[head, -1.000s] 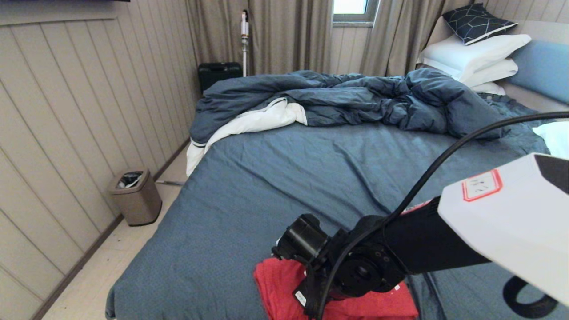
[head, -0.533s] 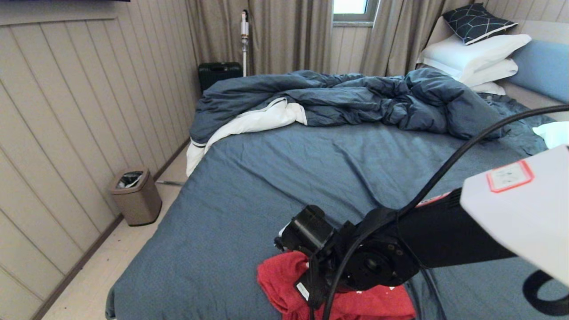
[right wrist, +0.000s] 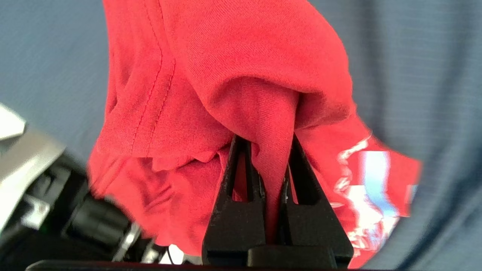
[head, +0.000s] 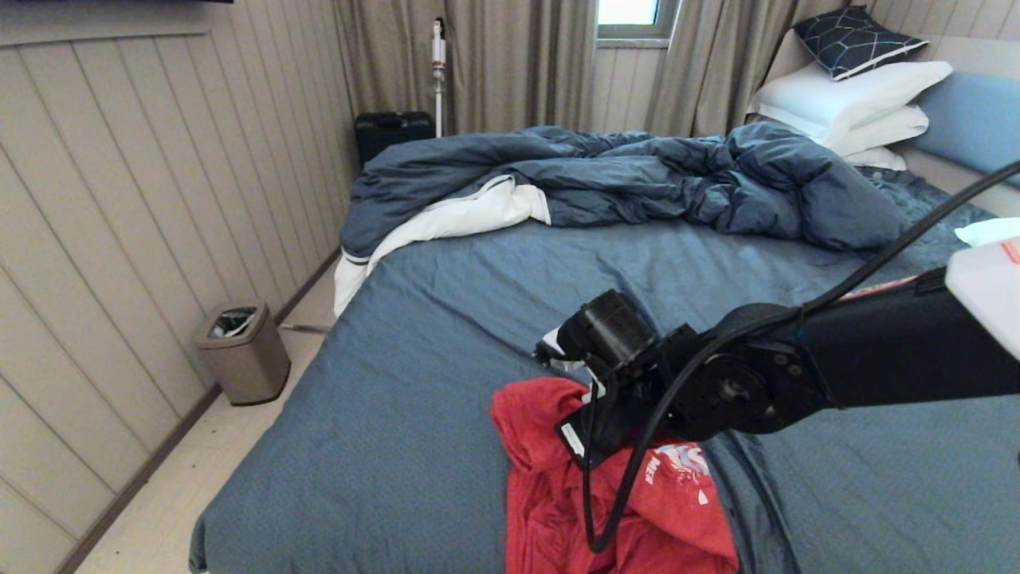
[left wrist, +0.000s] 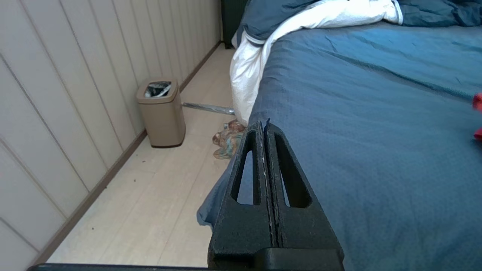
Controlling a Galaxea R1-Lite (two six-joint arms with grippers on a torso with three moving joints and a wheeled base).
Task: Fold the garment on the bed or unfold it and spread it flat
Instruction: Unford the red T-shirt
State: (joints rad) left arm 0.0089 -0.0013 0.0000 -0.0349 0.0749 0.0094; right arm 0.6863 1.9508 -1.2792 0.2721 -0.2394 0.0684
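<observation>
The garment (head: pixel 542 446), a bright red T-shirt, hangs bunched from my right gripper (right wrist: pixel 263 141) over the near part of the bed (head: pixel 446 319). The right wrist view shows a fold of red cloth (right wrist: pixel 233 56) pinched between the black fingers, which are shut on it. Part of the white and light-blue print (head: pixel 677 462) shows on the shirt's right side. In the head view my right wrist (head: pixel 637 375) covers the grip. My left gripper (left wrist: pixel 263 126) is shut with nothing in it, parked at the bed's left edge over the blue-grey sheet (left wrist: pixel 376 113).
A rumpled dark blue duvet (head: pixel 637 175) lies across the far half of the bed, with stacked white pillows (head: pixel 853 96) at the back right. A brown bin (head: pixel 243 351) stands by the panelled wall on the left. A small crumpled thing (left wrist: pixel 228 139) lies on the floor beside the bed.
My right gripper has shut on the red shirt and risen, moving away and to the right. The shirt has been pulled up from a flat folded pile and now hangs bunched.
</observation>
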